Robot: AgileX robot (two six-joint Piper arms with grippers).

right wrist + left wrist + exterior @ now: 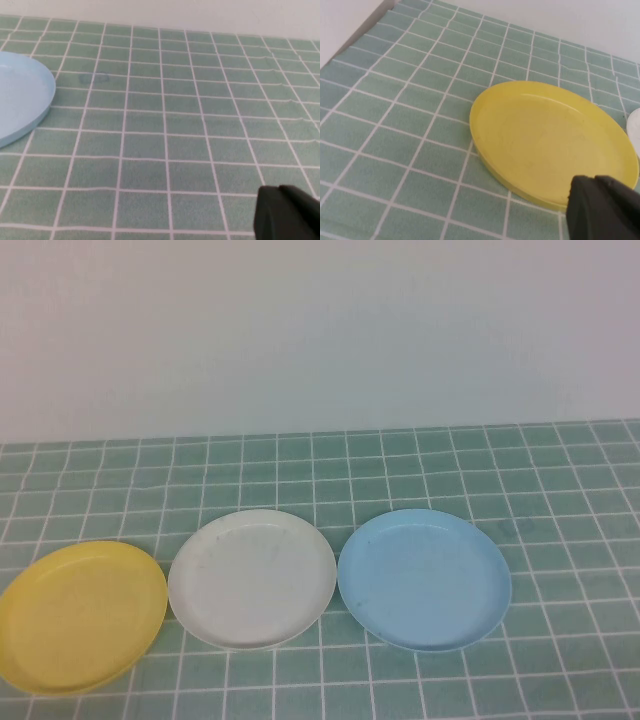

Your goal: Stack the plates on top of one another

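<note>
Three plates lie in a row on the green checked cloth in the high view: the yellow plate (80,615) at the left, the white plate (252,578) in the middle, the light blue plate (425,578) at the right. They lie side by side, none on another. Neither gripper shows in the high view. In the left wrist view my left gripper (593,180) is shut and empty, above the near rim of the yellow plate (550,140). In the right wrist view my right gripper (277,190) is shut and empty over bare cloth, well apart from the blue plate (20,100).
The green checked cloth (560,490) covers the table up to a white wall (320,330) at the back. A sliver of the white plate (635,127) shows beside the yellow one in the left wrist view. The cloth's edge (355,40) runs past the yellow plate.
</note>
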